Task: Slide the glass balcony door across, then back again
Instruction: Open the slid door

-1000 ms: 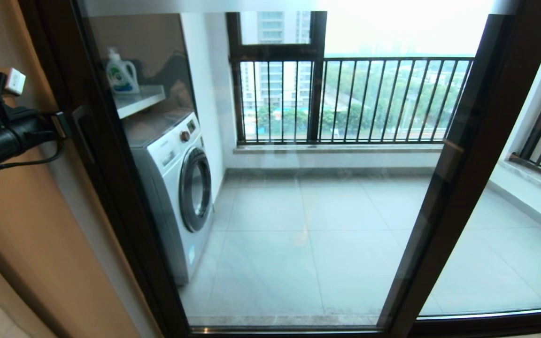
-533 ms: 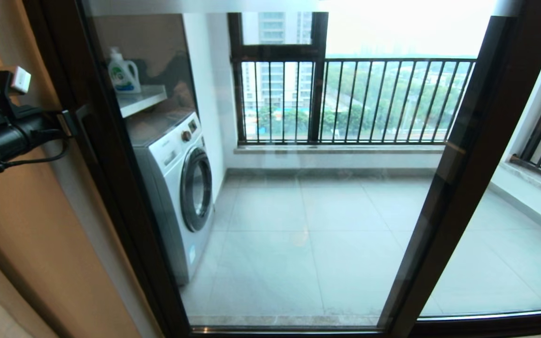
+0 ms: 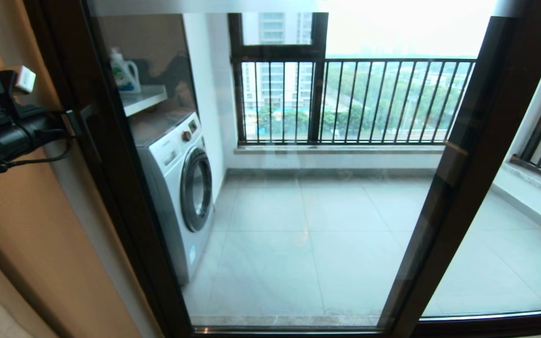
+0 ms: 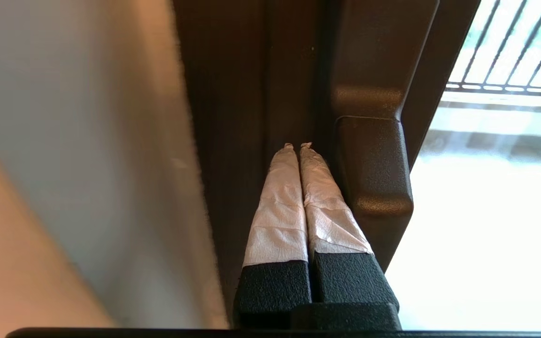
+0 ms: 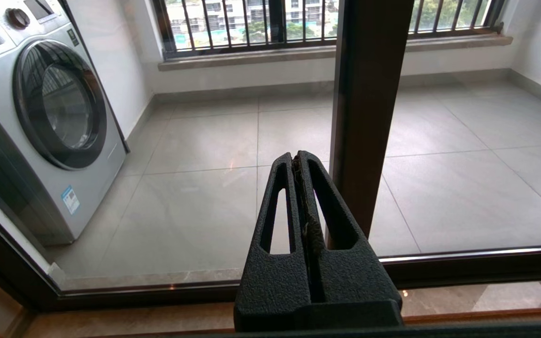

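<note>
While the glass balcony door [image 3: 270, 188] fills the head view, its short handle [image 4: 374, 173] sits on the left upright. Just beside that handle, the left gripper [image 4: 297, 146] is pressed against the frame, fingers together. The right gripper [image 5: 295, 158] is held low before the glass, fingers together.
</note>
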Robot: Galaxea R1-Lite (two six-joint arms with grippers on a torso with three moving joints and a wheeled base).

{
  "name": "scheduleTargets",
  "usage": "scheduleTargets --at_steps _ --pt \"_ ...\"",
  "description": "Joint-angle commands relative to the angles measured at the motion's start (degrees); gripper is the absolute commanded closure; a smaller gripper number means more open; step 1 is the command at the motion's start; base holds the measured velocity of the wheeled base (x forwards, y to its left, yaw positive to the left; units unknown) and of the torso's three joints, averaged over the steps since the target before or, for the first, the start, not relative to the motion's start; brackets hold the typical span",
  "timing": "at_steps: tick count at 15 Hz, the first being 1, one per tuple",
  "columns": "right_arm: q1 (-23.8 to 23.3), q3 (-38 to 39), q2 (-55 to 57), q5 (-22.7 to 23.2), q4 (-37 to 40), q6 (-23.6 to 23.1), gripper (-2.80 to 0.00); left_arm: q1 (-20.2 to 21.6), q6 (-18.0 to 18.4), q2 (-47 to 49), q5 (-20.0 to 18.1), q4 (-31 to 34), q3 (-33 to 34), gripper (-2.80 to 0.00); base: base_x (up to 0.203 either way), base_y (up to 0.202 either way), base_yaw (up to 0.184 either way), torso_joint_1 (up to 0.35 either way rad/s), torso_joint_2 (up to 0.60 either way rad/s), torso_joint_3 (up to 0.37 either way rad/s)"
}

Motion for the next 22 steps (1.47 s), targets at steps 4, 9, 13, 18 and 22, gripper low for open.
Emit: scheduleTargets --at_steps 4,9,13,18,22 --pt "0.0 0.7 0.07 -0.04 -0.05 0.07 0.0 -2.75 0.0 -0.73 0.01 -0.27 0.44 0.0 0.0 0.0 0.0 0.0 0.0 0.0" --pt "0.0 0.7 0.07 -0.05 -0.05 0.0 0.0 -3.74 0.0 -0.9 0.09 -0.52 0.52 0.0 0.0 0.0 0.0 0.0 0.0 0.0" --pt "0.0 0.7 0.07 -0.11 -0.05 0.04 0.0 -4.2 0.04 -0.9 0.23 -0.52 0.39 0.0 0.0 0.0 0.0 0.0 0.0 0.0" --pt "0.0 0.7 0.07 -0.02 -0.05 -0.02 0.0 -5.83 0.26 -0.02 3.97 -0.51 -0.62 0.0 0.0 0.0 0.0 0.0 0.0 0.0" --pt "0.0 0.7 0.07 -0.02 -0.05 -0.02 0.0 -8.43 0.26 3.6 7.6 -0.43 -5.32 0.0 0.0 0.0 0.0 0.0 0.0 0.0"
